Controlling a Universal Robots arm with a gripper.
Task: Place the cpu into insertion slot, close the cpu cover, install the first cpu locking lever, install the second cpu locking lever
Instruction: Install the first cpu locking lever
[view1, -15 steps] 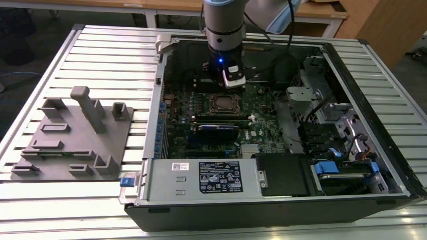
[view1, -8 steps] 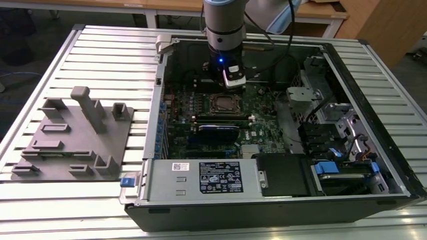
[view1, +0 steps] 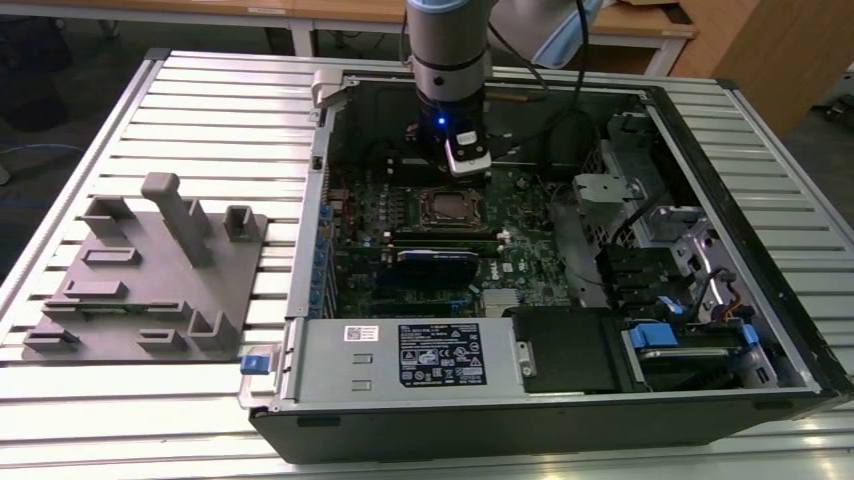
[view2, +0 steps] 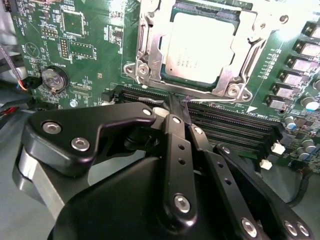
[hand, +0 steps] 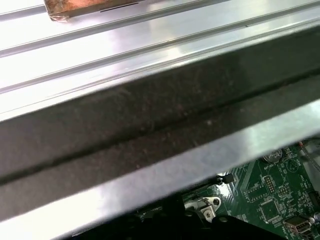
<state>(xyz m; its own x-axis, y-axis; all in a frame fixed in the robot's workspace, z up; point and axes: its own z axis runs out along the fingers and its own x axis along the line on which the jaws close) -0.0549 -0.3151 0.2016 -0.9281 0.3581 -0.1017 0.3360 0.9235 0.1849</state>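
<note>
A grey Universal Robots arm (view1: 447, 60) reaches down into an open black desktop computer case (view1: 534, 430) that lies on its side on a ribbed aluminium table (view1: 200, 100). In the exterior view its black gripper (view1: 463, 160) hangs at about eleven o'clock from the case's middle. Just at six o'clock from it lies the cpu (view1: 447, 207), a small flat square chip with a silvery-grey metal top. In the second wrist view the gripper (view2: 174, 102) has its black fingers (view2: 172, 130) drawn together with no gap visible at the tips and nothing between them. The tips are over the long narrow black memory slots (view2: 225, 125), near the socket's edge. The cpu (view2: 200, 47) sits inside the insertion slot (view2: 215, 12), a square dark-framed socket. The cpu cover (view2: 150, 55), a thin silvery metal frame plate with a large square window, lies flat around the chip. The green motherboard (view2: 90, 50) carries a round coin cell battery (view2: 52, 79). In the exterior view a black-and-blue rectangular module (view1: 438, 258) lies at six o'clock from the cpu, and a silvery power supply box (view1: 400, 355) at six o'clock from that. A grey plastic fixture block (view1: 147, 270) stands on the table at nine o'clock from the case.
</note>
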